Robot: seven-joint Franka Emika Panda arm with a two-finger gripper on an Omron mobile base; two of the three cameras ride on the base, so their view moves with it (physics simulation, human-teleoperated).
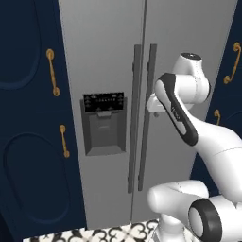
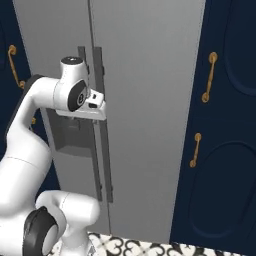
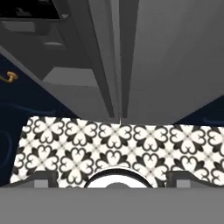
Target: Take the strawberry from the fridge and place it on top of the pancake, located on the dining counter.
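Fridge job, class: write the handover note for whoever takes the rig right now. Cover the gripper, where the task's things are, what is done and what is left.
Gripper: open, empty, short of the fridge's two long handles at the seam between the doors.
Fridge: both doors shut; dispenser panel on the left door.
Done: nothing yet; the arm has not reached the handles.
Left: grip a handle, pull the door open, find the strawberry inside, carry it to the dining counter and set it on the pancake.

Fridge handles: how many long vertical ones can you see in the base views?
2. Both run side by side at the middle seam of the closed fridge: the left door's handle and the right door's handle, the arm partly covering the right one.
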